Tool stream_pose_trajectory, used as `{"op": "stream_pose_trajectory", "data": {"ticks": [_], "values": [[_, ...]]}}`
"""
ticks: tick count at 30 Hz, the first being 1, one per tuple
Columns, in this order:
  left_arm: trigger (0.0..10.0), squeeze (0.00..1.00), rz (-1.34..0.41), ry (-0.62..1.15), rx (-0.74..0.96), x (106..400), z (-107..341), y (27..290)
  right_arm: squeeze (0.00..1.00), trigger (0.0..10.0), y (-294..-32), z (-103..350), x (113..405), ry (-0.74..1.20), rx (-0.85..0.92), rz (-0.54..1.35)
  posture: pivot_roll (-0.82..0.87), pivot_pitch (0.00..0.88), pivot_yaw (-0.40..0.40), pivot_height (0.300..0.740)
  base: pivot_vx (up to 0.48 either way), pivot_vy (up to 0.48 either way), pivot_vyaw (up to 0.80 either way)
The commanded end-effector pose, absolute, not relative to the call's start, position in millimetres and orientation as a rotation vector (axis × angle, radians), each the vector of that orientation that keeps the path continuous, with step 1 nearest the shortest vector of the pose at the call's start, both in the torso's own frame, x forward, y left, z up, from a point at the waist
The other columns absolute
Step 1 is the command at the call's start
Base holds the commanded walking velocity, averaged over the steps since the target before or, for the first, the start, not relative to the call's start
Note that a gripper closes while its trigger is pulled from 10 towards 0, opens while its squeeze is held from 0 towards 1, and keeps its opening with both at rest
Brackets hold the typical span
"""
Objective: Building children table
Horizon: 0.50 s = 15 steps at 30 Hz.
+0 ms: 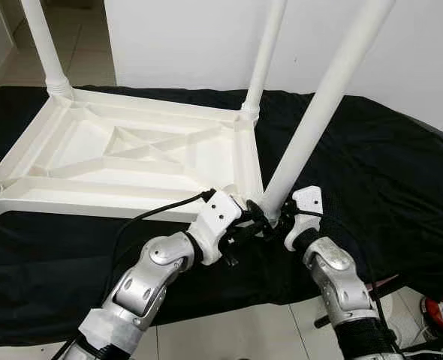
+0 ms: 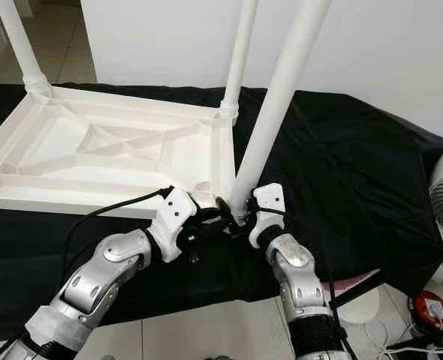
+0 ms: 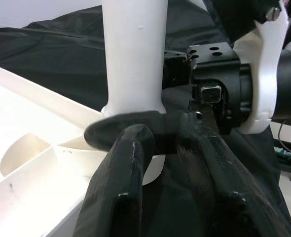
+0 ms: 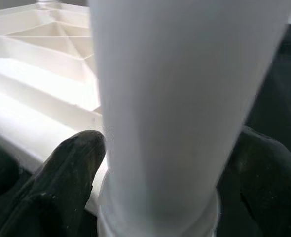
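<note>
Three white legs stand up from an upside-down white kids' tabletop (image 1: 124, 154) lying on a black cloth (image 1: 372, 172); a fourth leg base shows at the far-left edge, cut off by the frame. Tabletop underside is ribbed into shallow open compartments w/ a cross brace in the middle. Far-left leg (image 1: 45, 45) and far-right leg (image 1: 263, 60) sit in their corner sockets, tops cut off. Near-right leg (image 1: 323, 105) leans slightly at the near-right corner, base hidden by both grippers. Left gripper (image 1: 245, 223) comes in from the left, fingers (image 3: 121, 163) nearly closed in front of the leg's base. Right gripper (image 1: 281, 217) is just right of it, fingers (image 4: 71, 158) either side of the same leg, pressing on it. Red object (image 1: 441, 311) on the floor near right, partly cut off; its label is too small to read.
</note>
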<state>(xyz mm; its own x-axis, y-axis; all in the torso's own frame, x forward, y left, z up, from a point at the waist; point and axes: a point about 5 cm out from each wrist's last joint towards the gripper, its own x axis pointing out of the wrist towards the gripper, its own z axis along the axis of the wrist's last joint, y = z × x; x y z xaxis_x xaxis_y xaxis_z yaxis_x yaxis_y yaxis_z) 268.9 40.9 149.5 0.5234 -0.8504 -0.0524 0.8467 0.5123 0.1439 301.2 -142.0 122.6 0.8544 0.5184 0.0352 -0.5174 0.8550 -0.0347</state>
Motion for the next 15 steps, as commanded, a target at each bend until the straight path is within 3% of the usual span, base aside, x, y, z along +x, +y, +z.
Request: {"op": "stream_pose_trajectory", "data": {"ticks": [1, 11, 12, 15], "values": [[10.0, 0.0, -1.024, -0.014, 0.16, 270, 147, 38, 0.0, 10.0, -137, 126, 306, -0.058, -0.031, 0.655, 0.07, 0.038, -0.104, 0.74, 0.0, 0.0, 0.0], [10.0, 0.0, -1.043, -0.007, 0.162, 269, 147, 37, 0.0, 10.0, -133, 129, 322, -0.038, -0.123, 0.795, 0.07, 0.033, -0.102, 0.74, 0.0, 0.0, 0.0], [10.0, 0.0, -1.049, -0.003, 0.162, 268, 146, 37, 0.0, 0.0, -134, 128, 323, -0.027, -0.14, 0.812, 0.08, 0.035, -0.106, 0.74, 0.0, 0.0, 0.0], [10.0, 0.0, -1.056, 0.001, 0.158, 266, 145, 37, 0.0, 0.0, -136, 123, 324, -0.002, -0.146, 0.845, 0.08, 0.038, -0.112, 0.74, 0.0, 0.0, 0.0]]}}
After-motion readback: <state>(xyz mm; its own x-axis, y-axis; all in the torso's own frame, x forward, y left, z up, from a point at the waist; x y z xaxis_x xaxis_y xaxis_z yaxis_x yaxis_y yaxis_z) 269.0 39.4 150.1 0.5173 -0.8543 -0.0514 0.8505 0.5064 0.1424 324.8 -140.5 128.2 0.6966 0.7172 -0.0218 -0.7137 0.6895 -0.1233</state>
